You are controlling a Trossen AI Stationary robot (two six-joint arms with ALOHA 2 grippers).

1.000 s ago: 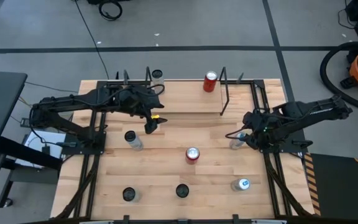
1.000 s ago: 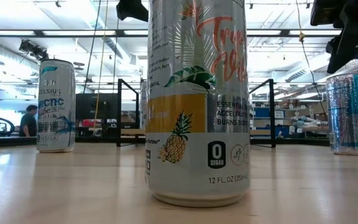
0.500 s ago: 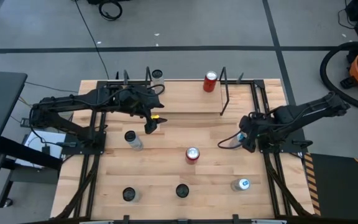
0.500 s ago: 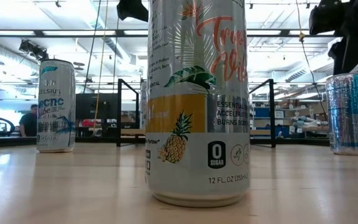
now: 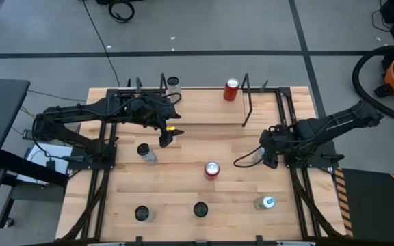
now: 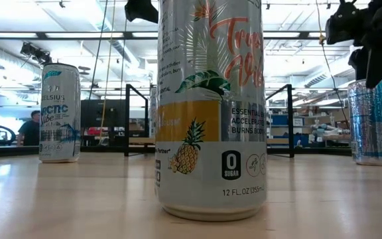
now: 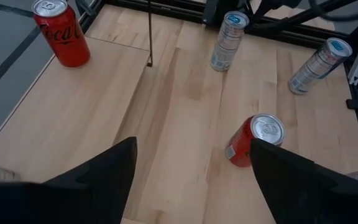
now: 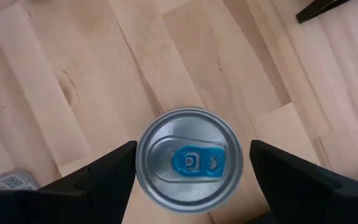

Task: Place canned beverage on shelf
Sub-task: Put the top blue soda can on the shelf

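The shelf (image 5: 204, 108) stands at the table's far middle, a light wood board between black end frames. A red can (image 5: 232, 89) and a silver can (image 5: 174, 83) stand on it. My right gripper (image 5: 261, 153) is open and hangs directly over a silver can with a blue tab (image 8: 189, 163) that stands upright on the table. Its fingers stand on either side of the can's top, and the low view shows them above that can (image 6: 371, 123). My left gripper (image 5: 168, 137) is open and empty just in front of the shelf's left part.
A red can (image 5: 212, 170) stands mid-table. Silver cans stand at the left (image 5: 146, 153), near left (image 5: 141, 214), near middle (image 5: 200, 209) and near right (image 5: 266, 202). In the low view a tall pineapple-printed can (image 6: 211, 106) blocks the middle.
My right gripper has moved a little toward the table's left edge and now hangs over the blue-tabbed can, which has stayed standing where it was.
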